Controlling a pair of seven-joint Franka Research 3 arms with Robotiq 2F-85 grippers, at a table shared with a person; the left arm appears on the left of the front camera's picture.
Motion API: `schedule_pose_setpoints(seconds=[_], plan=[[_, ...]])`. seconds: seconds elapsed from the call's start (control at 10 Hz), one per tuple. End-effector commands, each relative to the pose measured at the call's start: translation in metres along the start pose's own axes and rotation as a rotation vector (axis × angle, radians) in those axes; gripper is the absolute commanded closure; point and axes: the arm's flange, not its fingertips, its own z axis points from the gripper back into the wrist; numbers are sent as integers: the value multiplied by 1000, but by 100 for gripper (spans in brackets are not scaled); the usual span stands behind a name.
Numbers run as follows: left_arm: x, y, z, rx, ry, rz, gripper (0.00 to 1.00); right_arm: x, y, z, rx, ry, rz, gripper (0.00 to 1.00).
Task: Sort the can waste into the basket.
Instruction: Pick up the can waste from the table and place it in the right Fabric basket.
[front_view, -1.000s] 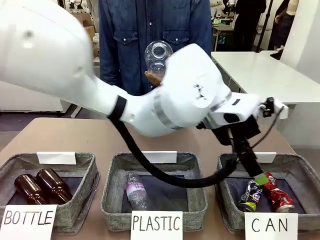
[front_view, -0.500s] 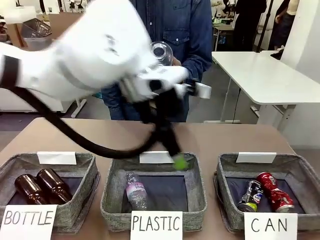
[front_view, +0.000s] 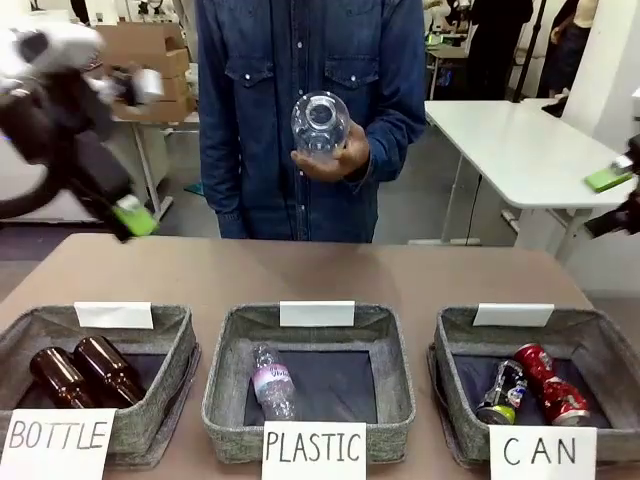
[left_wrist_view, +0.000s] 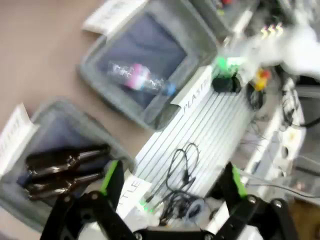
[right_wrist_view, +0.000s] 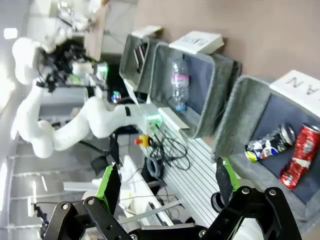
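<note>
The red dented can and the black-and-silver can lie side by side in the grey basket signed "CAN" at the front right. My left gripper hangs blurred high at the far left, well away from the baskets, with nothing in it. In its wrist view the left gripper stands open. At the right edge my right gripper is raised above the table. The right wrist view shows the right gripper open, with the red can and the black-and-silver can inside the basket.
A person behind the table holds a clear plastic bottle at chest height. The middle basket signed "PLASTIC" holds one clear bottle. The left basket signed "BOTTLE" holds two brown glass bottles. Bare tabletop lies beyond the baskets.
My left arm has swung from over the CAN basket across the middle to the far left and up. The right gripper has come into view at the right edge. Both cans stay put.
</note>
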Motion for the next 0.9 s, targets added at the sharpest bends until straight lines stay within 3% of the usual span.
schedule_pose_setpoints(seconds=[0.0,0.1,0.3,0.4,0.5,0.6,0.8], plan=[[-25,42,49,-109,-289,269,0,24,26,-22,25,37,9,0],[-39,79,74,-162,-478,411,0,33,34,-37,61,41,-12,0],[-61,130,85,-331,-618,500,0,44,41,-40,131,-11,-125,0],[-66,152,77,-395,-624,555,0,49,41,-34,136,-78,-204,0],[-64,174,60,-391,-505,665,0,35,36,-48,101,47,-36,0],[-83,153,97,-317,-538,535,0,35,36,-48,101,47,-36,0],[-83,153,97,-317,-538,535,0,35,36,-48,101,47,-36,0]])
